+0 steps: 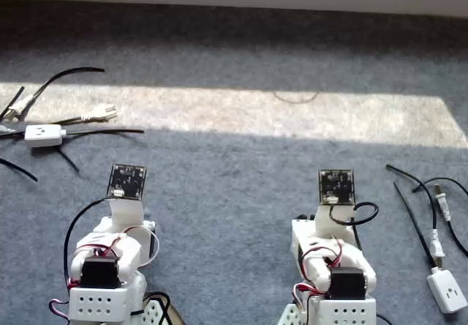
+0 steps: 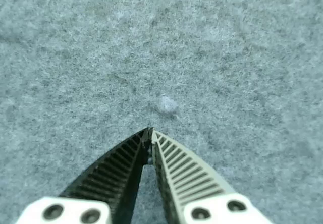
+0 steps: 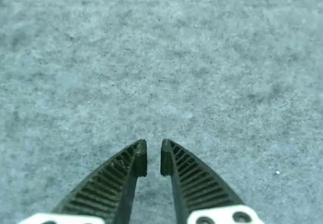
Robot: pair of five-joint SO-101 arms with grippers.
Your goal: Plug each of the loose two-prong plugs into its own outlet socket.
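Note:
In the high view a white outlet socket (image 1: 42,135) lies at the far left on the grey carpet, with black cords running from it. A white two-prong plug (image 1: 102,111) lies loose just beyond it, and another plug (image 1: 18,106) is at the left edge. At the right edge sits a second white socket (image 1: 447,290). One plug (image 1: 437,249) lies right by it and another plug (image 1: 443,202) farther back. Both arms are folded at the near edge, far from these. My left gripper (image 2: 150,130) is shut over bare carpet. My right gripper (image 3: 154,156) is shut but for a narrow gap, holding nothing.
Black cords (image 1: 413,208) trail across the carpet at the right and loop (image 1: 66,76) at the left. A sunlit band (image 1: 278,113) crosses the carpet beyond the arms. A small pale speck (image 2: 167,104) lies ahead of the left gripper.

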